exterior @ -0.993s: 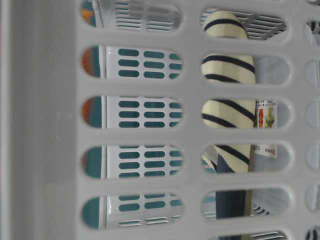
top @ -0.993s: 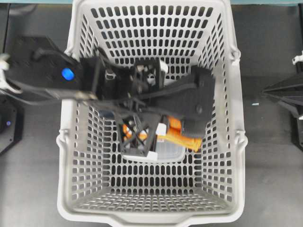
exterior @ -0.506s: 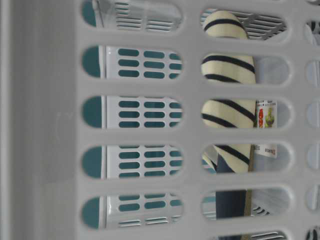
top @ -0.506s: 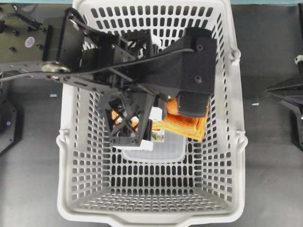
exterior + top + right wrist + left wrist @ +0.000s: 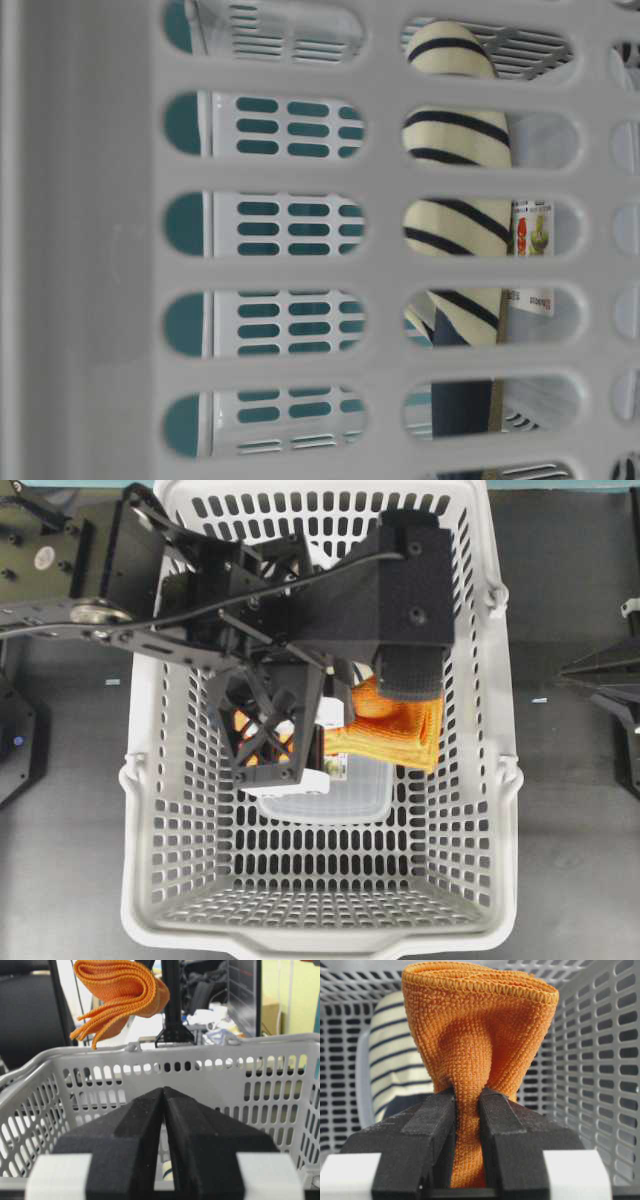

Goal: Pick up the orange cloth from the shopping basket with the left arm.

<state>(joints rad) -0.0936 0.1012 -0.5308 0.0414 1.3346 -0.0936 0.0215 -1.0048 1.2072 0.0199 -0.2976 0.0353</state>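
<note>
The orange cloth hangs bunched from my left gripper over the middle of the grey shopping basket. In the left wrist view the jaws are shut on a pinched fold of the cloth, at the gripper. The right wrist view shows the cloth held up above the basket rim. My right gripper is shut and empty, outside the basket at the right edge of the overhead view.
A cream-and-navy striped item lies in the basket, and also shows in the left wrist view. A clear plastic container with a label lies on the basket floor. The slotted walls close in all round.
The left arm has risen and drawn back with the cloth in its jaws. The orange seen through the table-level slots a second ago is gone. The right arm has not moved.
</note>
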